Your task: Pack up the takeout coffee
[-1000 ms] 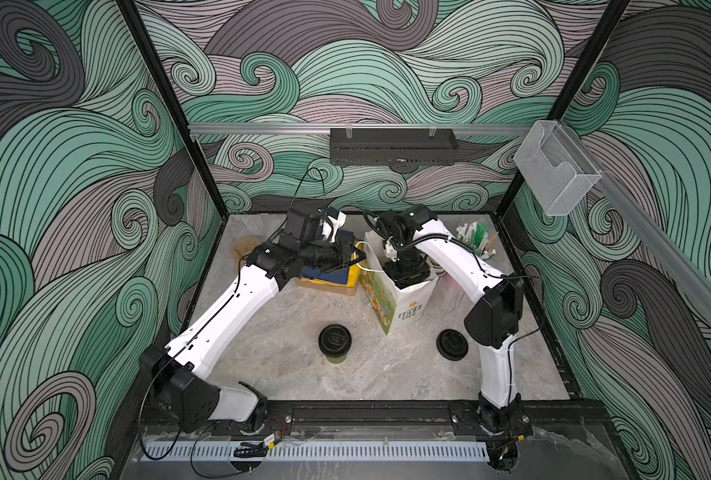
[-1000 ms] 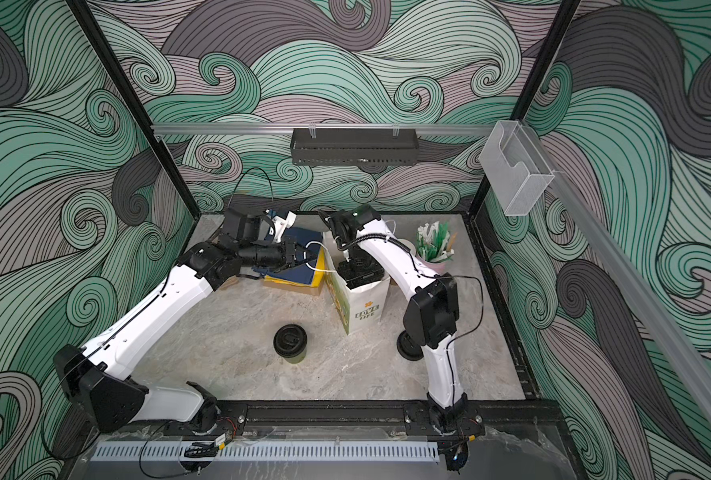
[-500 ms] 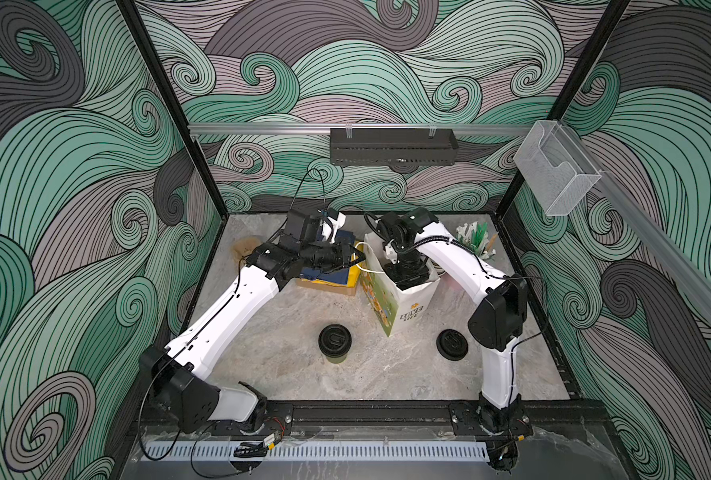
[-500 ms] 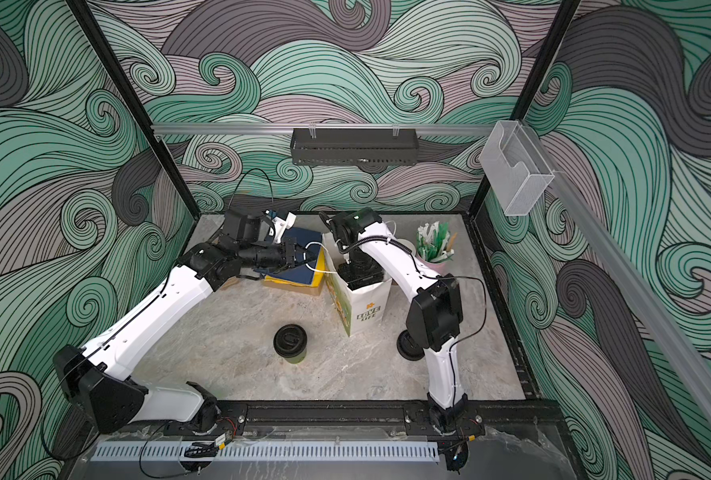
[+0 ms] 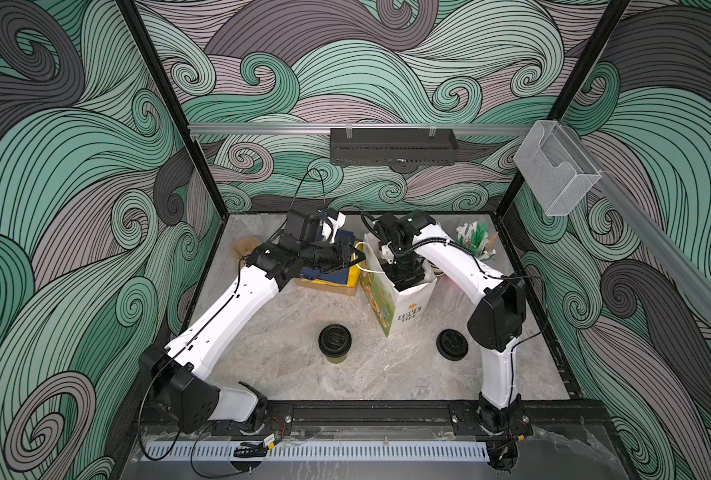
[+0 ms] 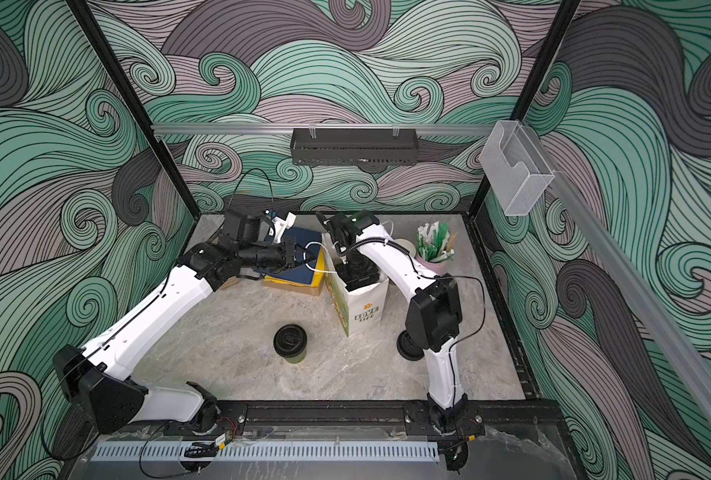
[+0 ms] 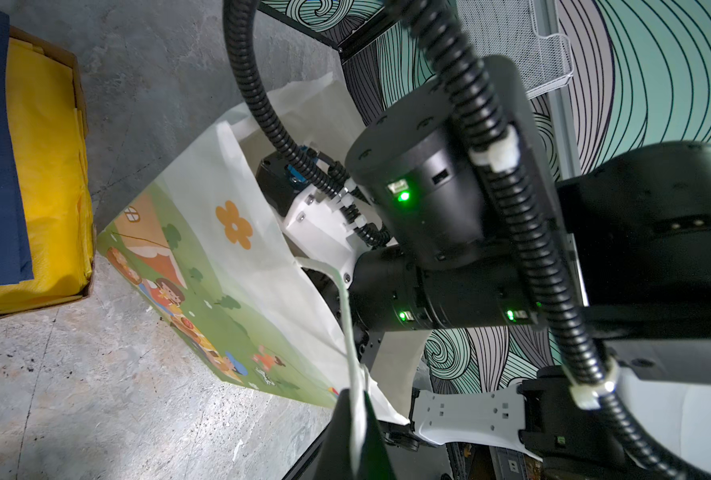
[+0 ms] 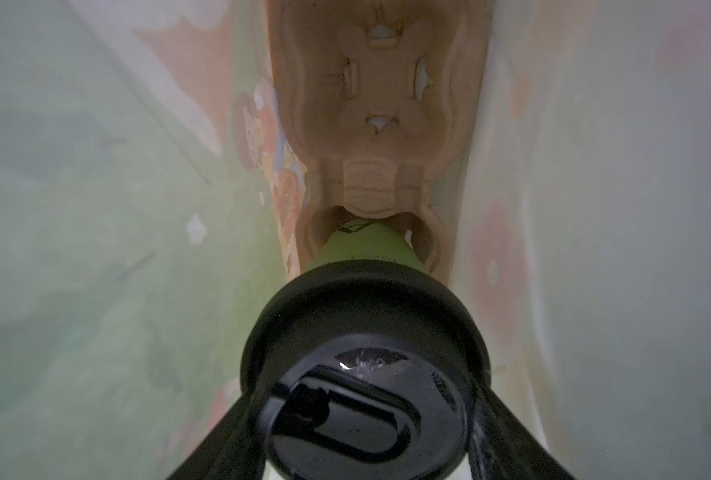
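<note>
On the grey marbled tabletop [image 5: 287, 365] stands a tall white printed paper bag [image 5: 405, 309]; inside, the right gripper [image 8: 364, 432], fingers spread wide, clasps the lid of a black-lidded olive-brown paper cup [image 8: 362, 249], base at a well of the brown moulded-pulp carrier [image 8: 381, 104], bag walls close either side. The second lidded cup [image 5: 334, 341] stands free before the bag. The left gripper [image 7: 356, 419], fully closed, pinches the thin white handle [image 7: 347, 332]. Arms unmoved since earlier
</note>
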{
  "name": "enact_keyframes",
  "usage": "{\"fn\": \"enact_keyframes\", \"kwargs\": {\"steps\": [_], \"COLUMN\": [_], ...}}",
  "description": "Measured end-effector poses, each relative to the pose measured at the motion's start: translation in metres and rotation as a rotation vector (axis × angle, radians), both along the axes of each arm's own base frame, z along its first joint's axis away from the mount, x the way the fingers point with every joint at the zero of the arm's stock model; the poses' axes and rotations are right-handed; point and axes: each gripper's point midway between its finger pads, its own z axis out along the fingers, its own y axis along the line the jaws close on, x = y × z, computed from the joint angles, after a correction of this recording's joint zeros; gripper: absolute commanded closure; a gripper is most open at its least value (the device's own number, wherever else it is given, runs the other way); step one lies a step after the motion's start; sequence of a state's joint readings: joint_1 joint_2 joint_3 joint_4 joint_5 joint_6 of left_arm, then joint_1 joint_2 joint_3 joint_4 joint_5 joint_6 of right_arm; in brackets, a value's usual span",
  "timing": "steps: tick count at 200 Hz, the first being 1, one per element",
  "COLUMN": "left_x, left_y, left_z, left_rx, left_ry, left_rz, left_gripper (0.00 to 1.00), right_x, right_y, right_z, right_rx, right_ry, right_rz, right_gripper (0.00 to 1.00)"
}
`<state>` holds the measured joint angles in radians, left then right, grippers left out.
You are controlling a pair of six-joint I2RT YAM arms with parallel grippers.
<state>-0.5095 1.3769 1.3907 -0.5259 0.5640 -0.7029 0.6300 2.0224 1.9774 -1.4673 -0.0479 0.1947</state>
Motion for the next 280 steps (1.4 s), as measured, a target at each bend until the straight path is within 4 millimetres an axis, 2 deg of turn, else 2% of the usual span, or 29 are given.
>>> {"fn": "enact_keyframes", "kwargs": {"steps": [33,74,183,243,280], "left_x": [0.0,0.001,-0.001,-0.003,-0.003], "left_y": [0.0,0.0,0.001,0.002,0.003], "left_z": [0.0,0.0,-0.007,-0.017,-0.019], "left_rx": [0.0,0.001,0.011,0.028,0.035], "left_ry": [-0.001,-0.001,0.014,0.034,0.035], "left_rz": [0.001,0.003,0.002,0.001,0.003], "left_gripper": [1.0,1.0,1.0,1.0,1.0], "right_x": [0.0,0.001,-0.007,-0.011,-0.013], "right_y": [-0.001,-0.002,-0.007,0.005,0.012], "right_z": [-0.009,-0.008,0.019,0.015,0.005], "right_rx": [-0.01,-0.01,0.033,0.055,0.065], "right_ry": [0.002,-0.009,-0.068,-0.057,-0.04], "right_rz": [0.0,-0.002,-0.05,-0.051,-0.04], "right_gripper": [0.38,0.38,0.38,0.38,0.38]}}
